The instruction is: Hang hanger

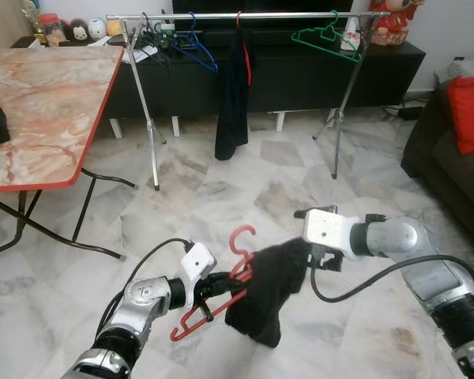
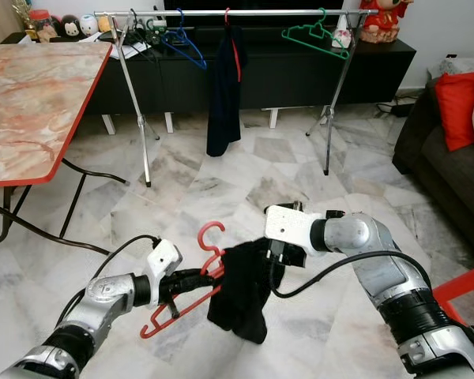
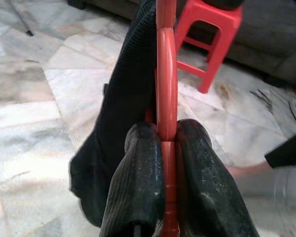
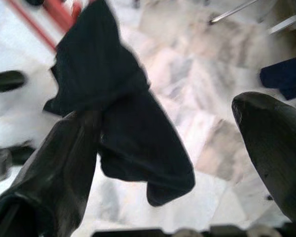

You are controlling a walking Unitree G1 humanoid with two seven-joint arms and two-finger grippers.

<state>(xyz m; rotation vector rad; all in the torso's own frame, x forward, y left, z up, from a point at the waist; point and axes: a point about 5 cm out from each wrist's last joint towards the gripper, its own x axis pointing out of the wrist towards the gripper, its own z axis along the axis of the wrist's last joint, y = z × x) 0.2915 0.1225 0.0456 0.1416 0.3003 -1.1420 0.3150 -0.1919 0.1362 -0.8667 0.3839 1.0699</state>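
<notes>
My left gripper (image 1: 221, 283) is shut on a red plastic hanger (image 1: 242, 241), held high over the marble floor with its hook pointing up. In the left wrist view the hanger's bar (image 3: 166, 74) is pinched between the two fingers (image 3: 138, 182). A black garment (image 1: 272, 292) is draped over the hanger and sags below it. My right gripper (image 1: 312, 257) is at the garment's upper right edge. In the right wrist view its fingers (image 4: 54, 163) stand apart, with the garment (image 4: 123, 123) against one of them. The clothes rack's rail (image 1: 253, 16) runs across the far side.
On the rail hang a blue hanger (image 1: 193, 43), a dark garment (image 1: 235, 95) and a green hanger (image 1: 328, 38). A marble-topped table (image 1: 47, 95) stands left, a dark sofa (image 1: 450, 158) with a red cushion (image 1: 468, 110) right, and a red stool (image 3: 207, 29) nearby.
</notes>
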